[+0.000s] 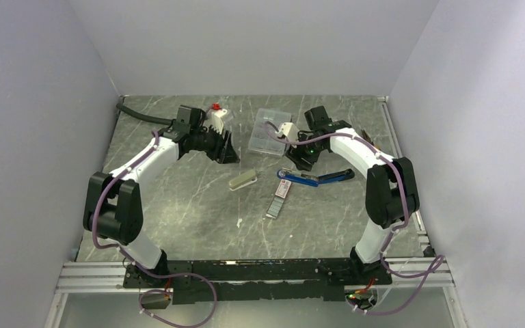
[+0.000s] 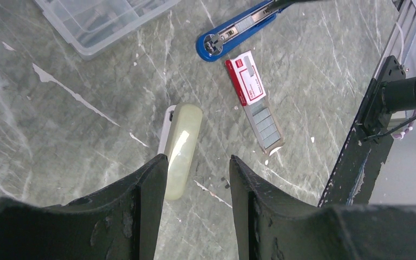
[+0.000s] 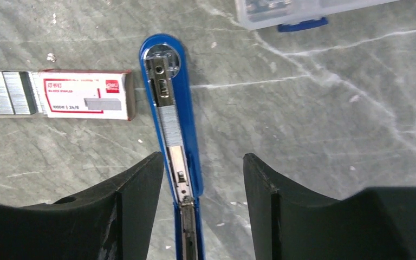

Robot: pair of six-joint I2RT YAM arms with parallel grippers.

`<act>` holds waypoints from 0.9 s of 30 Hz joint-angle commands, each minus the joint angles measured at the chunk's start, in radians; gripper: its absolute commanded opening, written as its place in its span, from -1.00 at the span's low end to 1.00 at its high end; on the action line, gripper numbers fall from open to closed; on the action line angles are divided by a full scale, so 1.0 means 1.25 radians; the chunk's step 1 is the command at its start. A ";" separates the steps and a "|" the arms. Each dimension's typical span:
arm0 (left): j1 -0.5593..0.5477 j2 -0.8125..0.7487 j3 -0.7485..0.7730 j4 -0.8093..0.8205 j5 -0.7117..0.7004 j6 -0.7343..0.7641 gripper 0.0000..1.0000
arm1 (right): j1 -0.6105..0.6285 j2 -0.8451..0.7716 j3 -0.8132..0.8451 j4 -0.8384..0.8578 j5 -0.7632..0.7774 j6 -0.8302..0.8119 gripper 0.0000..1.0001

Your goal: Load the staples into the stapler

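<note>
right claw [image 3: 203, 162] spread wide, empty, over open blue stapler [image 3: 190, 146], silvery strip [image 3: 170, 127] in its channel, staples [image 3: 5, 92] sticking out of white box [image 3: 84, 95] just left of stapler, left claw [image 2: 197, 162] spread, empty, over pale block [image 2: 181, 143], clear case [image 3: 303, 11] far side

**Item counts, placed from the stapler.** One blue stapler [image 1: 301, 179], opened flat. Just beside it, toward the left arm's side: one white box [image 1: 283, 190] with silvery staples [image 1: 274, 207] drawn out. The staples are in strips too fine to count. Farther that way: one pale oblong object [image 1: 243, 181]. Beyond the stapler: one clear compartment case [image 1: 270, 131]. Two arms, two grippers: left gripper [image 2: 197, 168], right gripper [image 3: 203, 162], two fingers each.
</note>
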 commanded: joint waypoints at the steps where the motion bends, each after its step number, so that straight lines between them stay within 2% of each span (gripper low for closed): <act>1: 0.008 -0.001 0.043 0.016 0.013 0.011 0.01 | 0.000 -0.012 -0.045 0.051 -0.079 0.006 0.22; 15: 0.016 0.013 0.047 0.025 0.022 0.005 0.02 | -0.002 0.025 -0.098 0.095 -0.070 -0.006 0.20; 21: 0.019 0.012 0.045 0.026 0.025 0.002 0.02 | -0.001 0.047 -0.103 0.104 -0.069 -0.015 -0.04; 27: 0.020 0.007 0.038 0.024 0.023 0.010 0.01 | -0.002 0.052 -0.108 0.083 -0.059 -0.043 -0.50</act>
